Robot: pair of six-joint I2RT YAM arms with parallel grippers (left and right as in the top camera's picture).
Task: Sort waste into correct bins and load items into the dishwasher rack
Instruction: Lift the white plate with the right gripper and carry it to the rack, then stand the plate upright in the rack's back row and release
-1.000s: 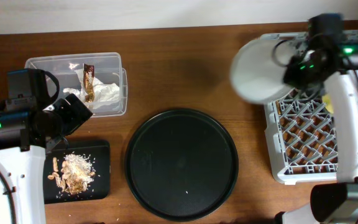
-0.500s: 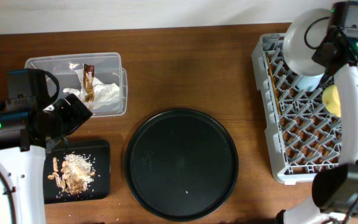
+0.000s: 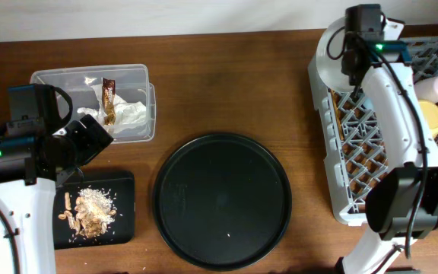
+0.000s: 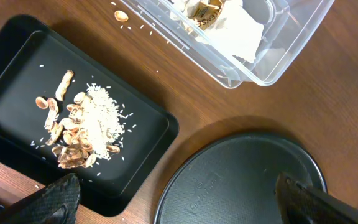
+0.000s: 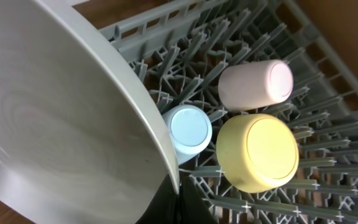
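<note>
1. Overhead: napkin (image 3: 131, 114) and wrapper (image 3: 109, 99) lie in the clear tub (image 3: 90, 74); plate (image 3: 327, 61) is at the rack (image 3: 339, 211) corner.
2. Left wrist: left gripper (image 4: 179, 199) spread wide, holding nothing; scraps (image 4: 82, 127) in black tray (image 4: 17, 50).
3. Right wrist: right gripper (image 5: 174, 198) clamps the plate, not yet seated; pink cup (image 5: 257, 84), blue cup (image 5: 190, 127) and bowl (image 5: 258, 152) are racked. Chopsticks unseen.

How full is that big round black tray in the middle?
Almost empty: overhead, the round black tray is bare apart from a tiny pale speck near its front edge.
</note>
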